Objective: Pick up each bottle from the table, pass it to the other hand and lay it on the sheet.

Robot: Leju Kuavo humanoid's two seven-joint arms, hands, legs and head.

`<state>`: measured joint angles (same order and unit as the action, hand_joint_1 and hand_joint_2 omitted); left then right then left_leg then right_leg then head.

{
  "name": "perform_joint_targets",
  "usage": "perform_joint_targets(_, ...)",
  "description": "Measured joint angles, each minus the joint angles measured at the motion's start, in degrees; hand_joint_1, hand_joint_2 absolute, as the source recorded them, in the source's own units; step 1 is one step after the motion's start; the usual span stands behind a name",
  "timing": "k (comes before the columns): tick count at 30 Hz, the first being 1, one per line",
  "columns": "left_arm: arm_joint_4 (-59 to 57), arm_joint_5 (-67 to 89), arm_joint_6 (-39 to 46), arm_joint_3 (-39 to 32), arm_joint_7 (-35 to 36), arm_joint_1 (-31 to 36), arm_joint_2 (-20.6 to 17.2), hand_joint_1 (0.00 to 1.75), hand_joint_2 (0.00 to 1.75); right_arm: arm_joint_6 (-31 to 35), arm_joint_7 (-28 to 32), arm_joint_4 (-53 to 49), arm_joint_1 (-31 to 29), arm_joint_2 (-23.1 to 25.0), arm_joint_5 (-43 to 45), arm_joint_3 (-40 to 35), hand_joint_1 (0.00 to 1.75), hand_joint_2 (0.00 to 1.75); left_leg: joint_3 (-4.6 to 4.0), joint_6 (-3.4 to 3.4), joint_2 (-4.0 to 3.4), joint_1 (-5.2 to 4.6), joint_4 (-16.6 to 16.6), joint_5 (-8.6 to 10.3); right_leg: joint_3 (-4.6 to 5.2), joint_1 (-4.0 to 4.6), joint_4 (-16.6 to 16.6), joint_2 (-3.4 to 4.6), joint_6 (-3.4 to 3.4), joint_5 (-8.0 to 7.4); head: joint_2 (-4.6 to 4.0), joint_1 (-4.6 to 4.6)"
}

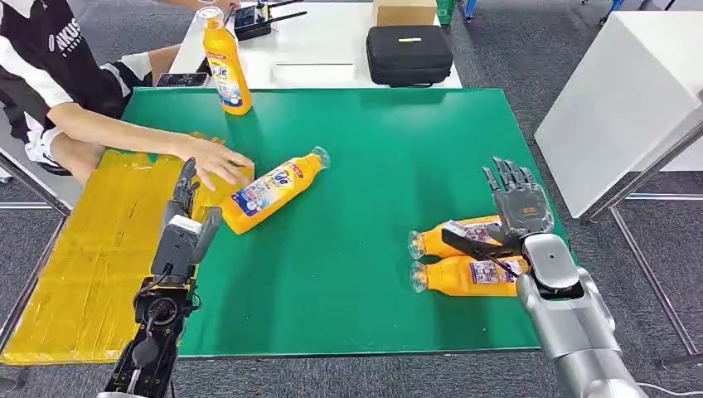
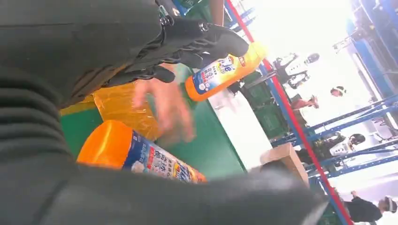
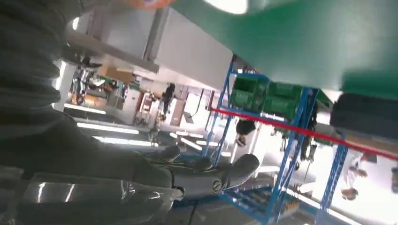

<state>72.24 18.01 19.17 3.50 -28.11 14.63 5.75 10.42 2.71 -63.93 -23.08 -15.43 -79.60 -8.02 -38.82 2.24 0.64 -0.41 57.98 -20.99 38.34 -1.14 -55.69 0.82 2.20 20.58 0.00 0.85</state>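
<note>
Green matte table (image 1: 373, 207) holds glossy orange plastic bottles (image 1: 273, 189).

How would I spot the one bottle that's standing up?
Find the green table mat, then go to its far left corner beside the white table. The upright bottle stands there, yellow with a pale cap; every other bottle lies on its side.

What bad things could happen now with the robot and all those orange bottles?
1. A person's hand lies on the yellow sheet right beside the robot's left hand; the two might bump.
2. The right hand hovers open over two lying bottles that touch; grabbing one may roll the other.
3. The lying middle bottle could roll if nudged.
</note>
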Motion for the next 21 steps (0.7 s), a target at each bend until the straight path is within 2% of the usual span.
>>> perform_joint_targets(7, -0.5, -1.73, 0.11, 0.76, -0.72, 0.91, 0.0, 0.0, 1.75, -7.86, 3.34, 3.05, -1.39, -2.05, 5.5, 1.62, 0.0, 1.75, 0.05, 0.0, -0.04, 0.0, 0.0, -0.01, -0.01, 0.01, 0.01, 0.01, 0.0, 0.0, 0.0, 0.02)
perform_joint_targets(21, -2.08, -2.36, 0.11, 1.35, -0.96, 1.92, 0.22, 0.0, 1.75, -11.84, 3.5, 10.93, -2.94, -4.72, 7.41, 2.29, 0.0, 1.75, 0.07, 0.08, -0.02, -0.07, 0.0, 0.04, -0.06, -0.05, 0.01, 0.01, 0.08, -0.07, 0.0, 0.0)
